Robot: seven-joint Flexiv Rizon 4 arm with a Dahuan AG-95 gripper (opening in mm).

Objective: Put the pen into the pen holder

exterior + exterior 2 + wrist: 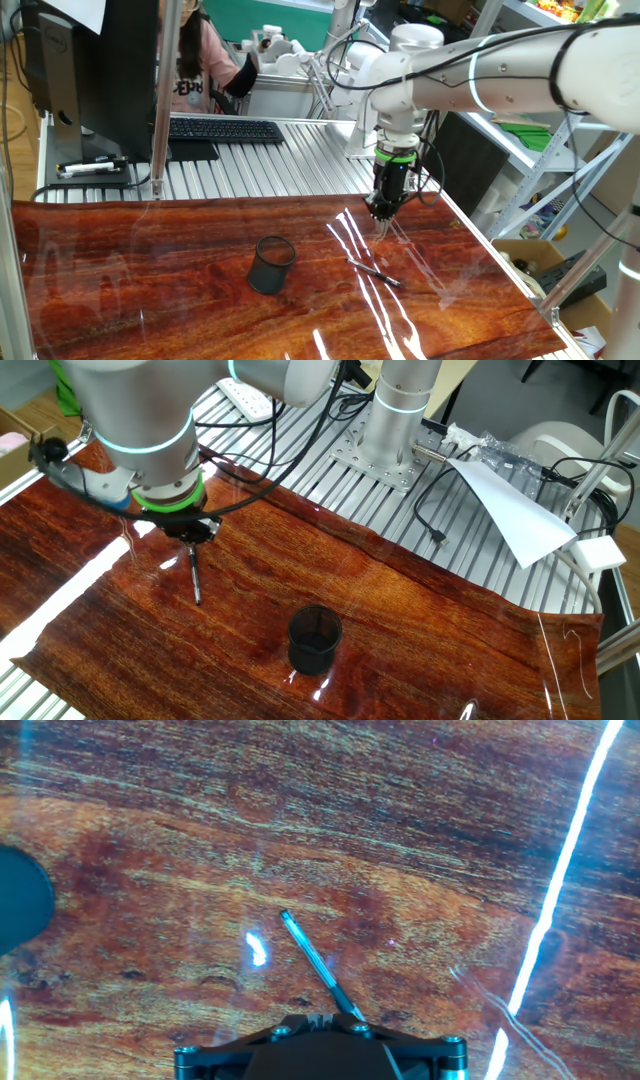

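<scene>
Risk: you miss the pen (pixel 375 271) at pickup.
Gripper (pixel 383 214) jaws are together, above the bench (pixel 150 300); descend unopened and you knock it farther from the pen holder (pixel 272 264).

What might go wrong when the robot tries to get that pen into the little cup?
1. The claw is shut above the pen, which seems to lie flat on the table. Coming down like that, it would likely push the pen rather than grab it.
2. The pen is thin and the table glossy, so it could roll or slip away.
3. The cup is small and narrow; a tilted pen might hit the rim.
</scene>
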